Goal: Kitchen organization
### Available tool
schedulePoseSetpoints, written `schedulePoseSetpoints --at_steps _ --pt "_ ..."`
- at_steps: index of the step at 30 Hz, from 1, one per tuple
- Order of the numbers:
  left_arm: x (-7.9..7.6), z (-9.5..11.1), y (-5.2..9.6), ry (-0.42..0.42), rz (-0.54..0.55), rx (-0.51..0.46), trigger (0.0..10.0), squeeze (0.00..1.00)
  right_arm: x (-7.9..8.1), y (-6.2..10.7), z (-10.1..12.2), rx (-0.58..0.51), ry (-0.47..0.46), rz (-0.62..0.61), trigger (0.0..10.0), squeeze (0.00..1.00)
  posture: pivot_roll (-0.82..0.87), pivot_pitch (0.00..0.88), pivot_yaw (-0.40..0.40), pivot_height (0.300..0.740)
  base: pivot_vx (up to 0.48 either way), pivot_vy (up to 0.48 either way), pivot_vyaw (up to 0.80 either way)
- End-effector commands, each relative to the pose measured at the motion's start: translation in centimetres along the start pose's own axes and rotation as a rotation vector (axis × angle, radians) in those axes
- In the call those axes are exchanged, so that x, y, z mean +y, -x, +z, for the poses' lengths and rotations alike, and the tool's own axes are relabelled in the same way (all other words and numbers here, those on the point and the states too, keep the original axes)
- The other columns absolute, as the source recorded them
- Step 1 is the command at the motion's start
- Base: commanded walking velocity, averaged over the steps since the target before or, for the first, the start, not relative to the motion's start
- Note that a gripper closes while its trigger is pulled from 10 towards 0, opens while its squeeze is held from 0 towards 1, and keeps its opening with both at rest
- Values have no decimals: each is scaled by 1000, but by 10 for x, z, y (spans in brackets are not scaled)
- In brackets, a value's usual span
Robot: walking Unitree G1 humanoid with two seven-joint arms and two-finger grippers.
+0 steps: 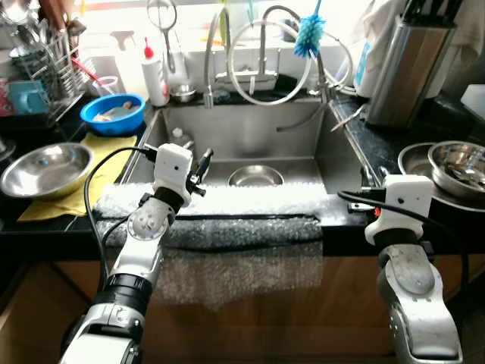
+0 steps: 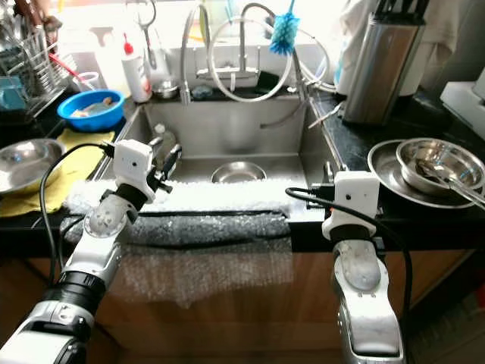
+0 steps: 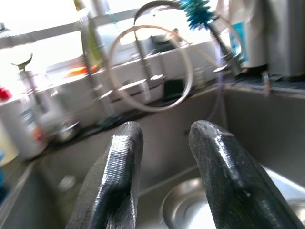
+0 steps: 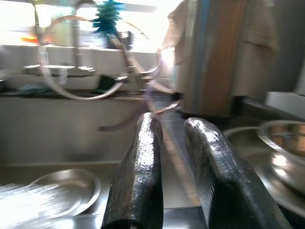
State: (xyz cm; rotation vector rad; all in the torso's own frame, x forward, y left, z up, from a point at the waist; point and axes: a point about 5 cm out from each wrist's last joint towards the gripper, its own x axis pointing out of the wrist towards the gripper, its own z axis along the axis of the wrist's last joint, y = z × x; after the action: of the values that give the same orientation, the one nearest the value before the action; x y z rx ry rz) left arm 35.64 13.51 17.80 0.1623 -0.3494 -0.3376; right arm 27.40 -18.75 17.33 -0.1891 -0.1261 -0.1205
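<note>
My left pincer (image 1: 203, 168), fingers apart and empty, hovers over the sink (image 1: 242, 136) to the left of the steel bowl (image 1: 255, 176); reaching down, I might snag the bubble wrap (image 1: 227, 201).

A steel knife block (image 1: 408, 68) stands upright on the dark counter (image 1: 447, 121) to the right of the sink, with a pale cloth (image 4: 259, 43) hanging behind it. A blue bottle brush (image 1: 309, 34) hangs over the tap (image 1: 261, 45) and its looped hose (image 1: 269, 64), and a sheet of bubble wrap (image 1: 227, 258) is draped over the front edge of the counter and down the wooden cabinet front (image 1: 341, 303). On the left a yellow cloth (image 1: 72, 199) lies under a bowl, and a white squeeze bottle with a red cap (image 1: 154, 74) stands by the sink's back corner.
</note>
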Motion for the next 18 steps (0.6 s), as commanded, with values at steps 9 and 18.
schedulePoseSetpoints --at_steps 9,18 --pt "2 5 -4 -3 -11 -21 10000 0 3 -3 7 -13 -26 -5 10000 0 -224 0 44 740 200 0 -53" --pt "0 5 -5 2 -23 -18 10000 0 7 -3 8 -23 -29 1 10000 0 -225 0 46 740 0 0 -485"
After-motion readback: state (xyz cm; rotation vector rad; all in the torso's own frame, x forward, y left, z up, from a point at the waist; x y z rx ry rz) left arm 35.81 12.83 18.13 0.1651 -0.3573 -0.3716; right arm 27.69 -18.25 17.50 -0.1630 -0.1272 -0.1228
